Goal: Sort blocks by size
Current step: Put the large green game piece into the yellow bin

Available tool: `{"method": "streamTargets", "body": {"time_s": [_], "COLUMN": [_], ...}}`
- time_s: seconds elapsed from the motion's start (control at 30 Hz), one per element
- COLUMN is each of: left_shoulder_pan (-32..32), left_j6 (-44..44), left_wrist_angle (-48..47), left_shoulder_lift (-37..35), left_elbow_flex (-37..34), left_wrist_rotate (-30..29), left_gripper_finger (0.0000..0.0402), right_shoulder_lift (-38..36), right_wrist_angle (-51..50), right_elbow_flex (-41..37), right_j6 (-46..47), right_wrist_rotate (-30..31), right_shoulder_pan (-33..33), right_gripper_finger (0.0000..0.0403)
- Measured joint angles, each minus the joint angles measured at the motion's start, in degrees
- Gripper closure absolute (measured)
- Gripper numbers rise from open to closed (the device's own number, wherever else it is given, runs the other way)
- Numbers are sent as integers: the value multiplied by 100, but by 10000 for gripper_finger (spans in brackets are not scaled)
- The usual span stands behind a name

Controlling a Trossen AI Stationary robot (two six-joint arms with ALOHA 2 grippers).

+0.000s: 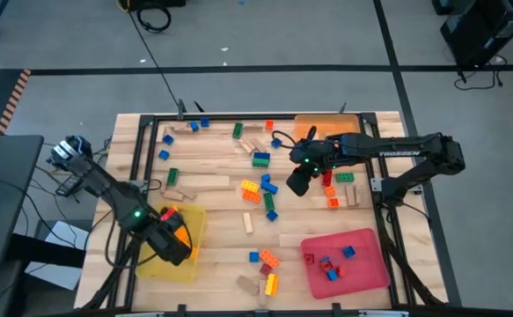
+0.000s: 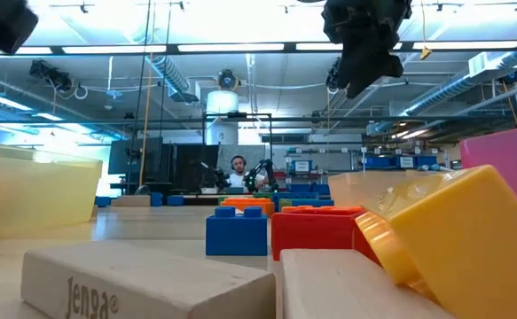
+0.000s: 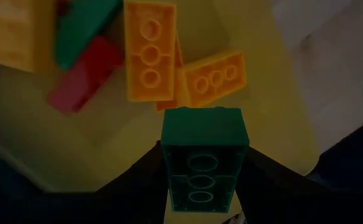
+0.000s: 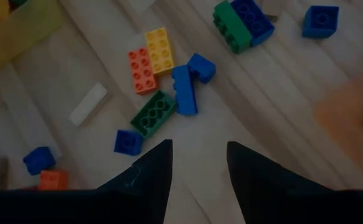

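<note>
A green block (image 3: 201, 143) sits between the fingers of my left gripper (image 1: 175, 242), which hangs over the yellow tray (image 1: 194, 220) at the near left. In that tray lie two orange blocks (image 3: 150, 50), a red one (image 3: 84, 74) and a green one (image 3: 81, 28). My right gripper (image 1: 298, 180) hovers open above the table's middle right, nothing between its fingers (image 4: 150, 171). Under it, loose blocks lie flat on the wood: a green one (image 4: 153, 113), a blue one (image 4: 184, 90), an orange and a yellow one (image 4: 150, 59). My left gripper pinches the green block by its two long sides (image 3: 167, 163) between its two fingers. The fingers point steeply down from above. The block is lifted clear above the yellow tray (image 3: 262, 93), its hollow underside turned toward the wrist camera.
A red tray (image 1: 375, 269) with a few small blocks stands at the near right, an orange tray (image 1: 326, 123) at the far right. Tan wooden pieces (image 1: 205, 183) and more blocks are scattered across the table's middle. A black frame (image 1: 137, 150) runs around the table.
</note>
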Motion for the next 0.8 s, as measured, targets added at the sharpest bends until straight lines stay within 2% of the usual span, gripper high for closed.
{"method": "streamTargets", "body": {"time_s": [0.27, 0.63, 0.8], "left_shoulder_pan": [-232, -434, -454], "left_j6": [-402, -697, -879], "left_wrist_angle": [810, 1135, 1177], "left_shoulder_lift": [0, 0, 1], "left_elbow_flex": [-801, -1149, -1223], "left_wrist_rotate": [324, 337, 165], "left_gripper_finger": [238, 237, 232], "right_shoulder_lift": [0, 0, 0], "right_wrist_angle": [11, 13, 13], "right_elbow_flex": [0, 0, 0], "right_j6": [145, 143, 141], "right_wrist_rotate": [0, 0, 9], "right_shoulder_pan": [167, 195, 195], "right_gripper_finger": [237, 237, 237]}}
